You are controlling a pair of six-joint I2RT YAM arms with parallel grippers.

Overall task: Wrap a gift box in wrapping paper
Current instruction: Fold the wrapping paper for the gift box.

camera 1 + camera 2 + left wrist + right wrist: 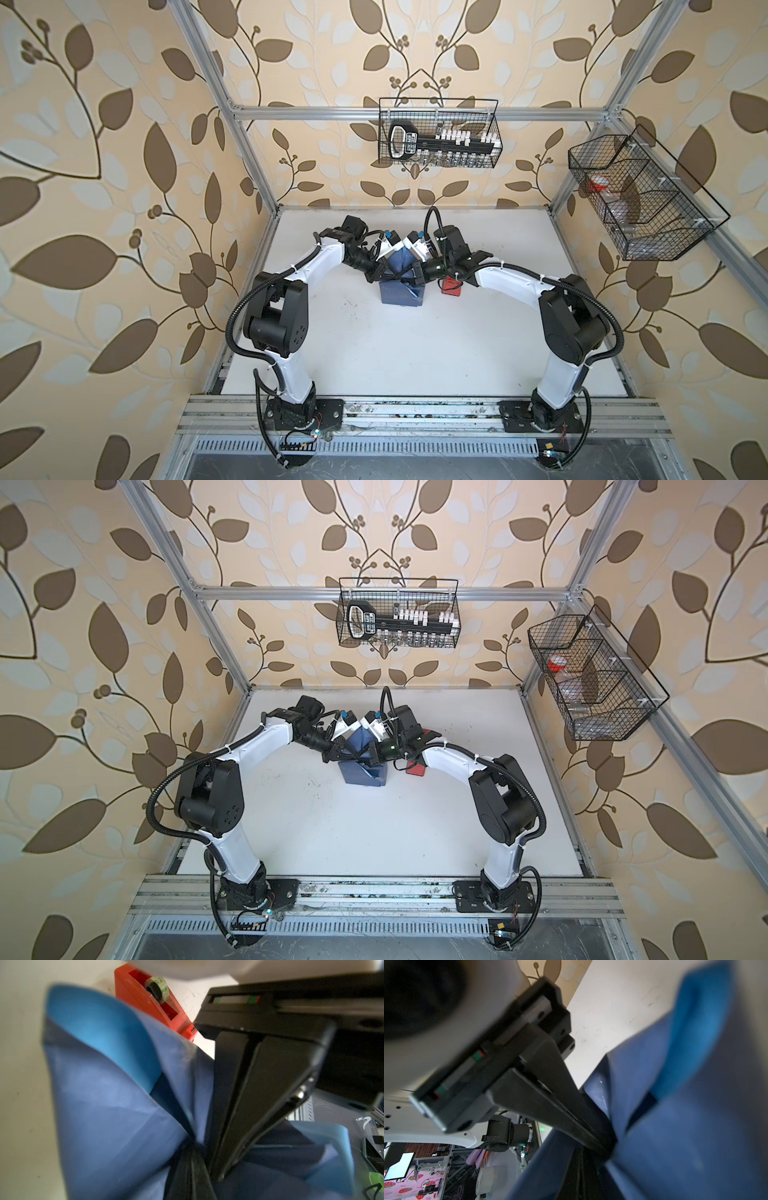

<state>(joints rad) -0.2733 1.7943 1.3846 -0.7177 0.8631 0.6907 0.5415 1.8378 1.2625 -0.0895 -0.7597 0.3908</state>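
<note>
Left gripper [394, 277] and right gripper [409, 279] are both clamped shut on the wrapping paper [399, 259], tips almost meeting above the mostly covered gift box [641, 1109]. We see it mid-worktop [374, 353], just beside the red tape dispenser [451, 286].

worktop [374, 345]: we see both arms reach over it from the rail before it.
gift box [278, 1157]: we find it at the back middle of the worktop, inside the wrapping paper [401, 296] and mostly covered by it.
paper flaps: drawn up over the box and gathered at one spot.
left tool [394, 277], right tool [409, 279]: we see them meet above the box, one from each side, tips just beside each other, each pinching the gathered paper.
tape dispenser [451, 286]: on the worktop just right of the box, under the right arm.
back basket [457, 110]: on the back wall, above and behind the box.
side basket [665, 243]: on the right wall, well apart from the box.
</note>
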